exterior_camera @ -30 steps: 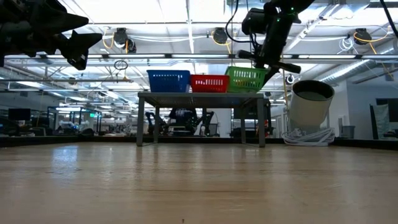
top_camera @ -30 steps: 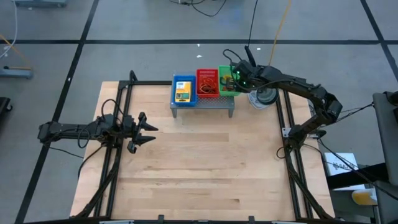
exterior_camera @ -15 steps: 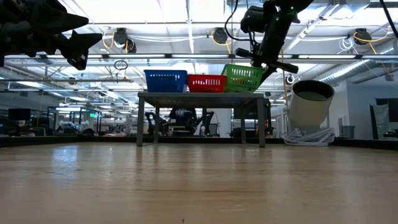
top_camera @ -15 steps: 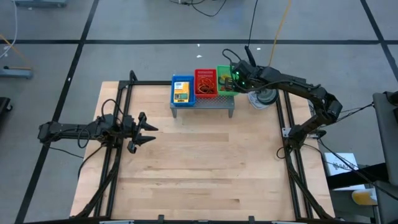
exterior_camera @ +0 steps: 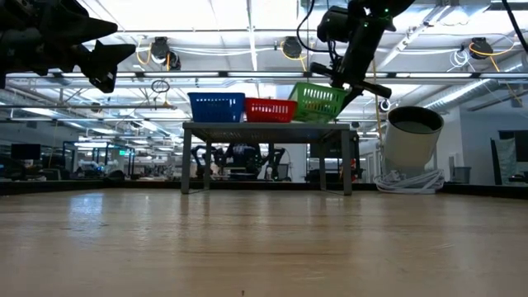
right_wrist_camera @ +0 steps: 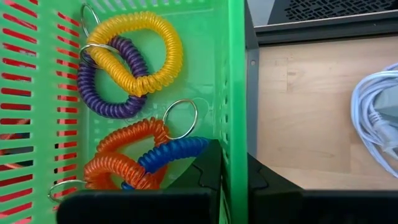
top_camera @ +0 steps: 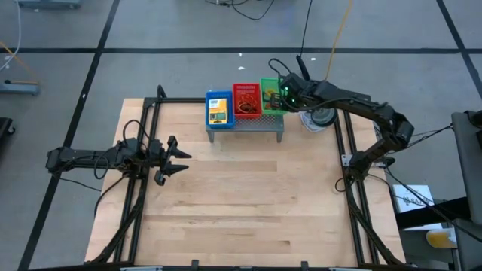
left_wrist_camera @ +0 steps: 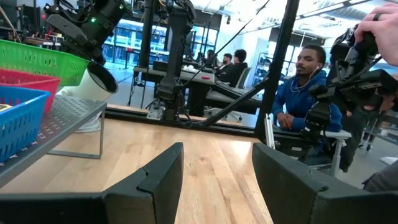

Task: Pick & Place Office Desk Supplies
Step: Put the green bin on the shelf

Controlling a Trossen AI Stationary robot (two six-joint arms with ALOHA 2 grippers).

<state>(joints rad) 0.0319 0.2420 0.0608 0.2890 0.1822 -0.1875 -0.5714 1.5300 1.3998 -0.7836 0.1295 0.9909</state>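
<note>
Table front: the wooden table shows no loose supplies from where I stand, so sorting looks mostly finished.
Left gripper: waits over the table's left side, fingers apart, carrying nothing.
Shelf: blue tray with a crayon box, then red tray, then green tray, side by side.
Right gripper: fingers pinched on the green tray's wall; in the low view that tray sits tilted.
Coil rings: yellow, purple, orange and blue, lying inside the green tray.
Left to do: my guess, squaring or shifting the green tray.
</note>
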